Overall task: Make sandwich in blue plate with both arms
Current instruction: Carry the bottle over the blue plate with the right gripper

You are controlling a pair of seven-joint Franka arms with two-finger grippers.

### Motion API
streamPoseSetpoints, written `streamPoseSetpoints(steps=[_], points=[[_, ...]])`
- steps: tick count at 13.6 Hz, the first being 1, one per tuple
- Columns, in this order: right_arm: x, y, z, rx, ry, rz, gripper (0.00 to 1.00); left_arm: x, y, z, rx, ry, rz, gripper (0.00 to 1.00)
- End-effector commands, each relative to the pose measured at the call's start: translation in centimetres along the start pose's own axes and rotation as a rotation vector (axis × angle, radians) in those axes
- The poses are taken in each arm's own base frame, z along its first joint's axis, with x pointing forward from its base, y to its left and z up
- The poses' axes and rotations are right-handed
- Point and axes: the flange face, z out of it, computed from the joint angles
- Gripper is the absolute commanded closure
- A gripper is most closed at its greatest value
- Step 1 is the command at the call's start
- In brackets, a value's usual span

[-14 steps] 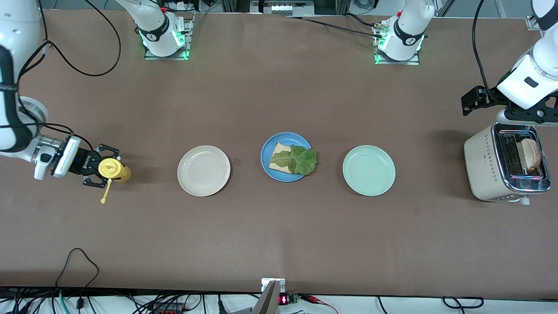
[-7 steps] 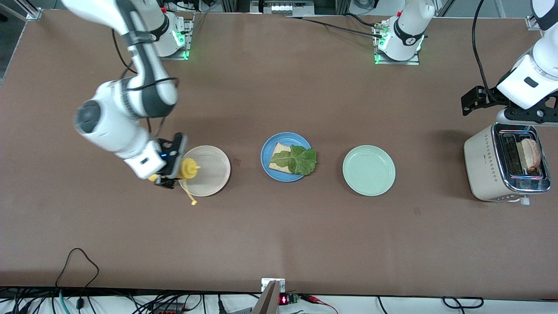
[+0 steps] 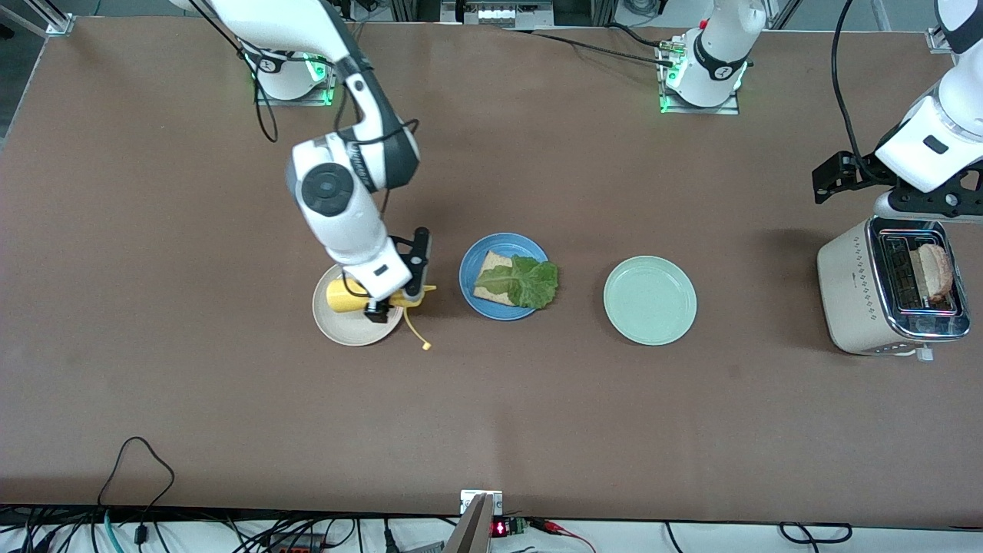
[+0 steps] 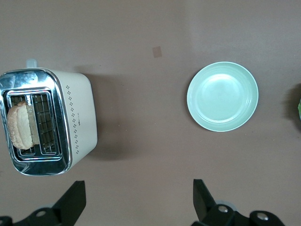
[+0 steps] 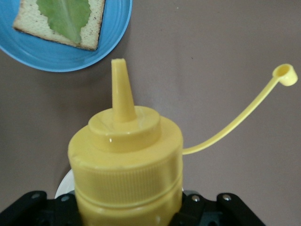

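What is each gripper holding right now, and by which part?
Right gripper: yellow bottle, gripped around its body, over the beige plate. Left gripper: open, holding nothing.

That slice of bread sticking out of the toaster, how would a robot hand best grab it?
From straight above, probably. The bread slice stands on edge in a slot of the toaster, only its rounded top exposed. So pinch the two flat faces there. The open left gripper hangs over the table beside the toaster.

The right pincer carried the yellow bottle over the beige plate.
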Motion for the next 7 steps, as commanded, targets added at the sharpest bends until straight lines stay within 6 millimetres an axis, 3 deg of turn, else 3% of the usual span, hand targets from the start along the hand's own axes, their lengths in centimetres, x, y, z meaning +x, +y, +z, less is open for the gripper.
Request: streamPoseSetpoints(steps=[1, 3, 7], points=[[4.6, 0.3, 2.5, -0.036, -0.106, -0.058, 1.0, 0.3, 0.1, -0.6, -0.01, 0.009, -0.005, 0.0], [7.0, -0.5, 4.3, -0.019, -0.183, -0.105, 1.0, 0.3, 0.0, -0.6, -0.01, 0.009, -0.006, 0.0], [8.7, -1.4, 4.4, -0.072, -0.267, -0.168, 1.0, 0.2, 0.0, -0.6, -0.01, 0.007, -0.006, 0.0]])
